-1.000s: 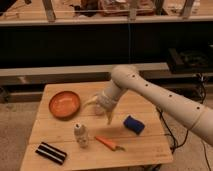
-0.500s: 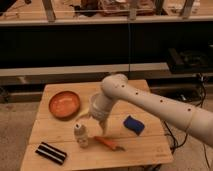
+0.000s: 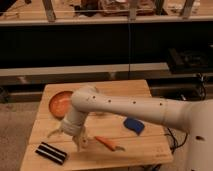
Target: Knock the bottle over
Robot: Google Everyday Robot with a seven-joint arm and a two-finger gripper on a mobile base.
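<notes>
Sweep step in hand. Gripper (image 3: 74, 136) well above the desk (image 3: 145, 151), wrist bent. Open. No bottle in plain sight; probably hidden right behind or under the gripper, so upright or tipped not knowable. Just beyond the gripper, plate (image 3: 58, 104). Near it on the arm's side, orange stick (image 3: 109, 143), and farther that way, blue block (image 3: 134, 125). Close on the other side, nearer the camera, striped bar (image 3: 50, 152). Next: short sideways shove high on the bottle, clear of plate and bar.
</notes>
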